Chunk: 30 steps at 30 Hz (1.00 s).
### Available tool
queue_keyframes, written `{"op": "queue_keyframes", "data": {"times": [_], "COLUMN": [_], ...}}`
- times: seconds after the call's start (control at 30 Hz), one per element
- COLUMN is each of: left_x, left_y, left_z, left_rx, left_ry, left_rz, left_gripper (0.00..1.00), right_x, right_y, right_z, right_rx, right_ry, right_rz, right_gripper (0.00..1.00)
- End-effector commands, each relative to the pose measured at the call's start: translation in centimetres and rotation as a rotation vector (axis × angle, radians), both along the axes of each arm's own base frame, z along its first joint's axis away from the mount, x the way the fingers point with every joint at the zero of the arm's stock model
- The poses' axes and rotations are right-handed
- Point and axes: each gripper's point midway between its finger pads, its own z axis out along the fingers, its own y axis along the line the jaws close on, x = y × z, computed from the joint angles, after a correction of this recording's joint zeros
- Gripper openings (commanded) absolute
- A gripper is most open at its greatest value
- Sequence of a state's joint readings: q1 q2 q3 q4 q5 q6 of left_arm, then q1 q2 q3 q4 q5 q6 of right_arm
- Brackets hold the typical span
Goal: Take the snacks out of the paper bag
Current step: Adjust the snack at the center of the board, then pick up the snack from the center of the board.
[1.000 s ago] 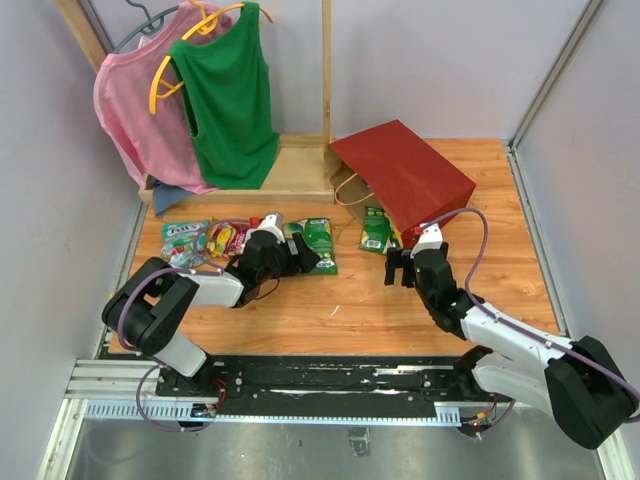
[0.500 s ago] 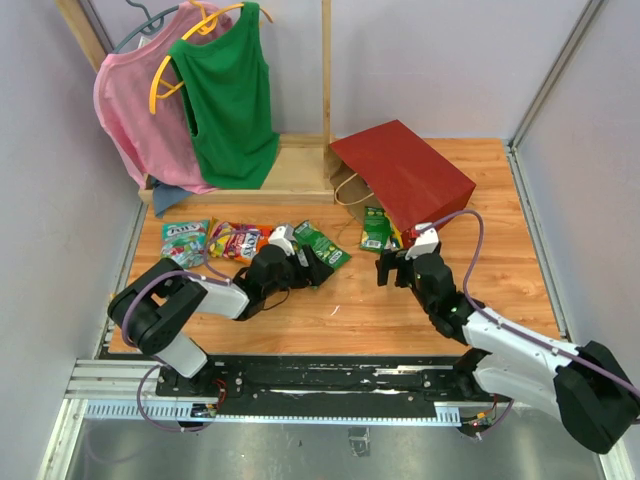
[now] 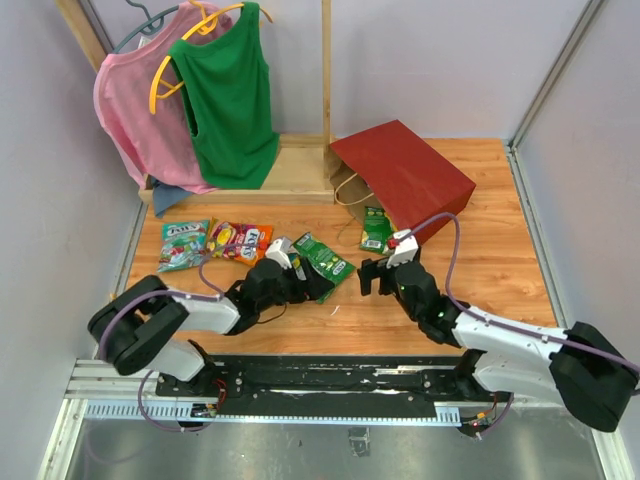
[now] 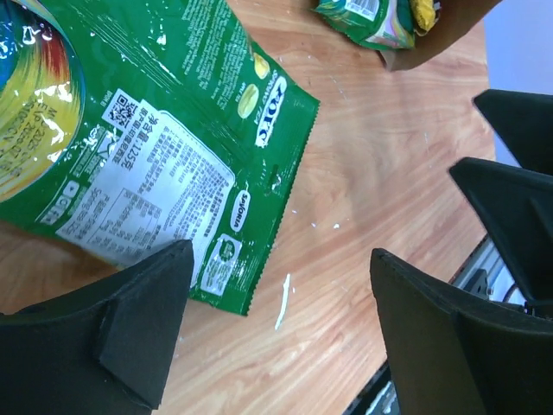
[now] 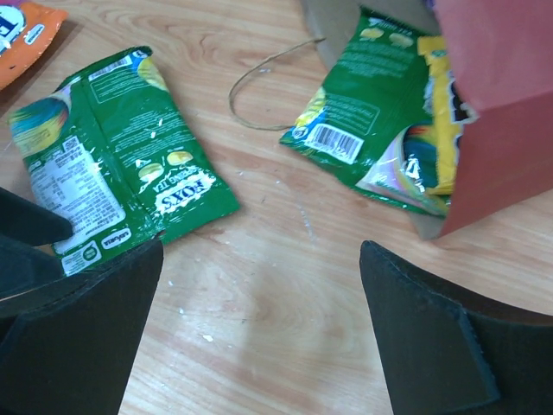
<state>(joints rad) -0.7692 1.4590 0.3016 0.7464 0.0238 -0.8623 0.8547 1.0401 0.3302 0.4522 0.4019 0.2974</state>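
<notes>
Your left jaws are wide open and hold nothing. They sit low over the worktop, right at the edge of a green pack that lies flat on the wood. Your right jaws are wide open and empty too, hanging over bare wood between that pack and the mouth of the red paper bag. The bag lies on its side at the back. Two snacks, a blue-green pack and a red-orange pack, are already out on the left. A second green pack pokes halfway out of the bag, and a yellow pack is tucked in the mouth on top of it. Watch out here, because your two arms are very near each other and could bump if both move in. If you pull the green pack, I think the light bag may slide along with it. The shiny packs are flat and slippery, so the jaws could slip off. The thin handle loop lies just beside the mouth and could catch a finger.
</notes>
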Motion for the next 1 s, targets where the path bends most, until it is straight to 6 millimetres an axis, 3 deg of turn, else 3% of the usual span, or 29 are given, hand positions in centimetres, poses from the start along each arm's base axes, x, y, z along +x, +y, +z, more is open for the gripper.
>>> {"op": "queue_keyframes", "data": {"times": [0.0,0.17,0.37,0.57,0.97], "left_x": [-0.6,1.5,3.3,2.9,2.5], "left_y": [1.0,3.6,6.4,6.9,8.2], "left_z": [1.6,4.6,4.8,4.5,4.6], "left_rx": [0.035,0.113,0.106,0.122,0.155], "left_ry": [-0.018,-0.107,-0.087,-0.086,-0.105], "left_rz": [0.01,0.08,0.122,0.118,0.15], "left_gripper": [0.89,0.96,0.98,0.99,1.0], "right_x": [0.2,-0.2,-0.5,-0.8,-0.4], "right_y": [3.3,5.3,6.9,8.2,9.6], "right_z": [1.9,0.9,-2.8,-4.2,-6.2], "right_rx": [0.148,0.169,0.292,0.372,0.399], "right_ry": [0.026,0.109,0.308,0.394,0.439], "right_rz": [0.047,0.043,-0.052,-0.079,-0.084], "right_gripper": [0.97,0.93,0.86,0.83,0.65]}}
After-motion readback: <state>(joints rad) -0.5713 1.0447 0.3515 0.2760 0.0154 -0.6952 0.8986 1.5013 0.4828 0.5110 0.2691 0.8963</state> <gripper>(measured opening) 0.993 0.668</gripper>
